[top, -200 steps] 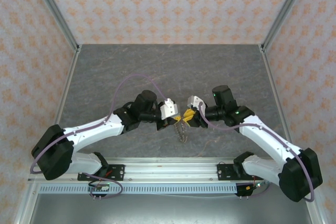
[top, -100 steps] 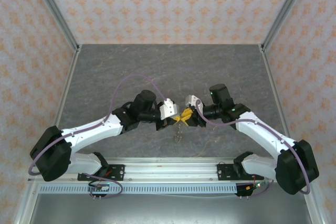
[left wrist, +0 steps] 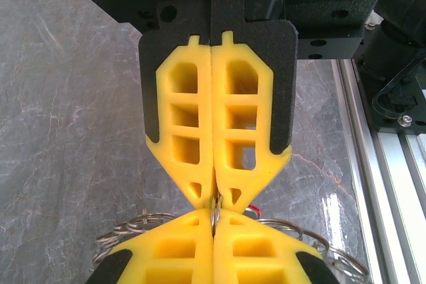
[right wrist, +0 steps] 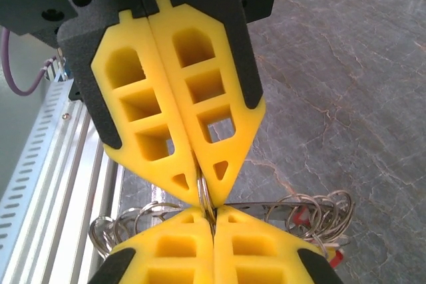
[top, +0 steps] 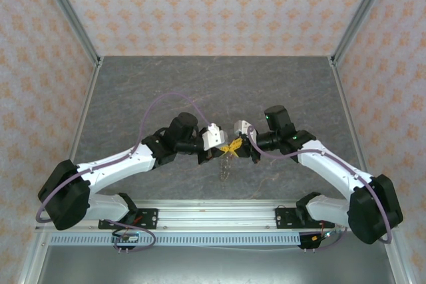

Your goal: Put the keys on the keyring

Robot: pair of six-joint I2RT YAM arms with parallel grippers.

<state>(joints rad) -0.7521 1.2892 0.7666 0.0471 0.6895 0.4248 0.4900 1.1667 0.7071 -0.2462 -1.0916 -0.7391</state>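
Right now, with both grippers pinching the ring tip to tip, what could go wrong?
The left gripper and right gripper pinch the thin keyring only at their very tips, so pulling apart may slip it free. The bunch of loops with red keys hangs unsupported above the table; a slip would drop it.

Grey marbled table [top: 213,91] boxed in by 3 patterned walls [top: 213,4].
Its top is dark grey with pale veins, evenly lit. The walls, cream with orange flower motifs, stand at 9, 12 and 3 o'clock, met by 2 slanted metal posts [top: 66,8] at 11 and 1 o'clock. At 6 o'clock a silver rail [top: 213,216] runs across, a slotted strip [top: 200,238] just beside it.
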